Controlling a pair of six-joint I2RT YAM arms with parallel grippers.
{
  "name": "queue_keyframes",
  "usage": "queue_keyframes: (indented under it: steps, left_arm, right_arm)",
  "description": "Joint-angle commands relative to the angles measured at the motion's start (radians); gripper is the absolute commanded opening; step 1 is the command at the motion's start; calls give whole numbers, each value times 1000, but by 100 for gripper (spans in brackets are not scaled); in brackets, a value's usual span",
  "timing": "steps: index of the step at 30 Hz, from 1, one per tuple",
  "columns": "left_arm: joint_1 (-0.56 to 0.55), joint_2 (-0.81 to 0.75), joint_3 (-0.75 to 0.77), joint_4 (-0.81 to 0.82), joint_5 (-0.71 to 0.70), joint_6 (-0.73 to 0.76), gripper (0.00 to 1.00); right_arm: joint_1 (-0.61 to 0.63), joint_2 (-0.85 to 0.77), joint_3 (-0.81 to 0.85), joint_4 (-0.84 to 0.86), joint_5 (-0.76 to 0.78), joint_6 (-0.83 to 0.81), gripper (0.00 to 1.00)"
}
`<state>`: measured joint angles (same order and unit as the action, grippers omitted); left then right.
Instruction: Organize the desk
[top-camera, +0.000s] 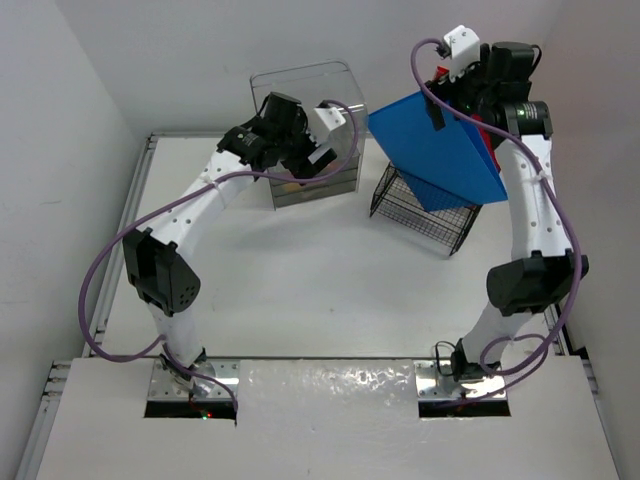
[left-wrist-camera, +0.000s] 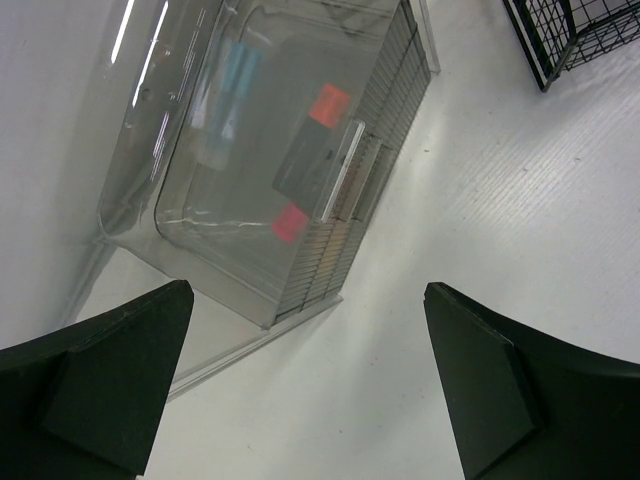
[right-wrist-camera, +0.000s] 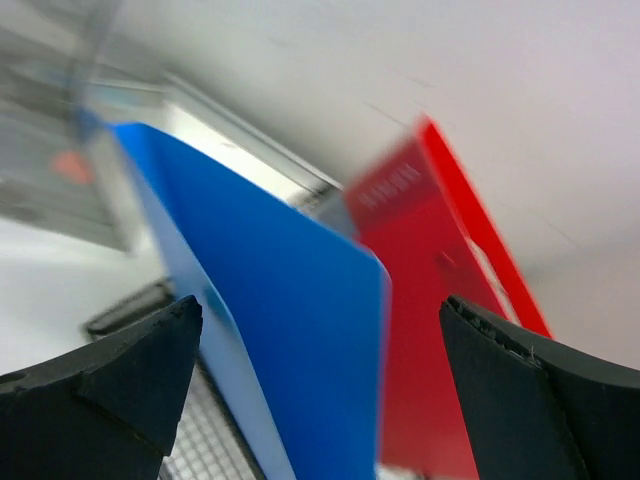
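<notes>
Desk (top-camera: 300, 285): flat white rect. top w/ thin silvery edge rails (top-camera: 140, 180)

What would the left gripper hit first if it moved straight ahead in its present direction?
Probably the clear plastic drawer box, near its front handle; the open left gripper points at it, though depth is unclear.

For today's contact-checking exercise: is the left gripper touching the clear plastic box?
Apart. In the left wrist view the left gripper is open, its fingers short of the clear plastic box, with bare desk between them and its nearest corner.
</notes>
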<state>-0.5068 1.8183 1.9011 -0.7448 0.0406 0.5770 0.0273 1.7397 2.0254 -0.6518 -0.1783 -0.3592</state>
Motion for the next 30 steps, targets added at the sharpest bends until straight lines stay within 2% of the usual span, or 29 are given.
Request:
queue_keyframes:
  steps: [1,2,4,5,8,11,12,16,19,21,23,25,26,28,30]
  left_arm:
    - [13,-54,-4,30,-4,11,100]
    - [13,-56,-8,32,-8,11,100]
    - [11,-57,-13,35,-10,12,100]
    - [13,-57,-13,33,-10,14,99]
    - [11,-57,-13,33,-8,17,100]
    - [11,-54,-13,30,-10,20,100]
    - [13,-54,-17,30,-10,20,99]
    - [13,-56,-25,30,-8,24,100]
    - [11,-57,-31,30,-10,27,100]
    - [13,-57,-33,28,-8,27,100]
    - [13,-59,-34,30,-8,27,100]
    - [13,-60,-37,30,-8,27,100]
    - [13,-63,-40,30,-8,27,100]
    - [13,-68,-46,32,-5,29,100]
    - [13,-76,-56,33,-7,29,100]
  right_arm:
    - [-23,81,119,-110,-231,14,99]
    - [-41,113,134,-123,-257,22,99]
    - [-66,133,147,-124,-332,35,91]
    - [-75,141,131,-117,-364,28,78]
    - [-75,127,57,-73,-415,2,58]
    - [-75,81,-11,-20,-457,-24,31]
    - [-75,61,-23,-5,-454,-23,18]
    - [-76,38,-45,3,-452,-58,0]
    - [-76,-6,-82,17,-457,-92,0]
    - [-79,-51,-157,101,-463,-86,0]
    - [-89,-135,-273,277,-466,-48,0]
    - [-102,-193,-365,448,-483,76,0]
    - [-118,-242,-451,631,-489,129,0]
    - [-128,-284,-523,832,-501,232,0]
    - [-132,-296,-544,900,-491,279,0]
